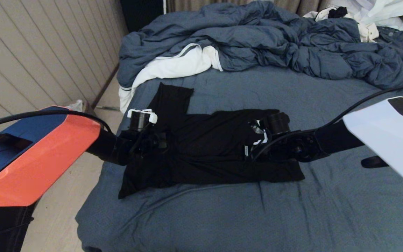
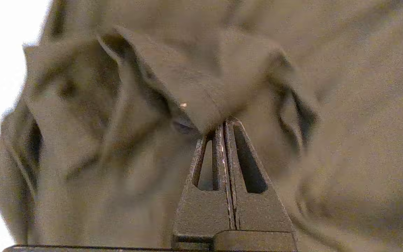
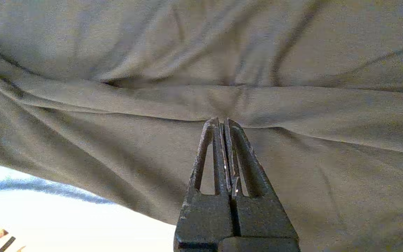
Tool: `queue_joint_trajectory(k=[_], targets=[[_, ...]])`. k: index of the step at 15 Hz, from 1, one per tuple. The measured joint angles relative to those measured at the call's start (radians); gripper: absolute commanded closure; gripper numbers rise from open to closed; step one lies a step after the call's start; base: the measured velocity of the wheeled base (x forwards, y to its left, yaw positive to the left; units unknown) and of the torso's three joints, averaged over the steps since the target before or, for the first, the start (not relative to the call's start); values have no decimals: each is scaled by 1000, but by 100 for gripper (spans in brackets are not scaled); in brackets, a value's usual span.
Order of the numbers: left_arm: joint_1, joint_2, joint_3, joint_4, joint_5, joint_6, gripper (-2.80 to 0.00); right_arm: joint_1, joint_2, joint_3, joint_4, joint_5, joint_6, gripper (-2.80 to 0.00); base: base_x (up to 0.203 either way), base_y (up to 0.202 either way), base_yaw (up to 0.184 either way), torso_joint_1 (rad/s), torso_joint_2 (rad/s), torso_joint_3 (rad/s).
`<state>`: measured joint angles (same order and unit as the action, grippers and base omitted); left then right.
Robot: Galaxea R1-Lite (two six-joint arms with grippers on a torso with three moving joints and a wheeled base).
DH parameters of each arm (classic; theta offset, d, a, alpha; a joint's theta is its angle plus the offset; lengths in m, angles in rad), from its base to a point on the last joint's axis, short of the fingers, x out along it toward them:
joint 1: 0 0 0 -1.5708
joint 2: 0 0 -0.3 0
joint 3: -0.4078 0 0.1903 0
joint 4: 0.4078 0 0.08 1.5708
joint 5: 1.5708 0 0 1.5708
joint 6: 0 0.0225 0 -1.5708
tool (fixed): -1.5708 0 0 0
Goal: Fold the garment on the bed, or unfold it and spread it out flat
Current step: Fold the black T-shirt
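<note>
- The black T-shirt (image 1: 201,147) lay across the middle of the bed (image 1: 327,196), partly folded, one sleeve pointing toward the heaped blue-grey duvet (image 1: 275,38).
- The left gripper (image 2: 222,122) sat at the shirt's left end, its fingers (image 2: 238,154) pressed together on a bunched fold of the fabric.
- The right gripper (image 3: 222,120) sat at the shirt's right end, fingers (image 3: 240,154) closed on a creased edge of the cloth.
- A white cloth with a grey stripe (image 1: 173,66) lay beside the duvet, near the bed's left edge.

head overhead, wrists close (sharing garment (image 1: 205,147))
</note>
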<state>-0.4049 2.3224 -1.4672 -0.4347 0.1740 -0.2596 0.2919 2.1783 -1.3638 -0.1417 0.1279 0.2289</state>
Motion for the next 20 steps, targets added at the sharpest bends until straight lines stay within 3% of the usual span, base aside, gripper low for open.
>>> queue_joint_trajectory(k=[5, 9, 11, 16, 20], targets=[[22, 111, -179, 10, 72, -11, 0, -1, -4, -1, 0, -1, 0, 0, 0, 0, 0, 0, 0, 0], [31, 161, -394, 42, 200, -7, 0, 5, -4, 1, 0, -3, 0, 0, 0, 0, 0, 0, 0, 0], [30, 175, -446, 42, 268, -4, 0, 6, -6, 1, 0, -3, 0, 0, 0, 0, 0, 0, 0, 0], [2, 175, -448, 40, 301, -8, 0, 7, -8, 3, 0, -3, 0, 0, 0, 0, 0, 0, 0, 0], [-5, 75, -277, 39, 287, -12, 0, 5, -8, 3, 0, -3, 0, 0, 0, 0, 0, 0, 0, 0]])
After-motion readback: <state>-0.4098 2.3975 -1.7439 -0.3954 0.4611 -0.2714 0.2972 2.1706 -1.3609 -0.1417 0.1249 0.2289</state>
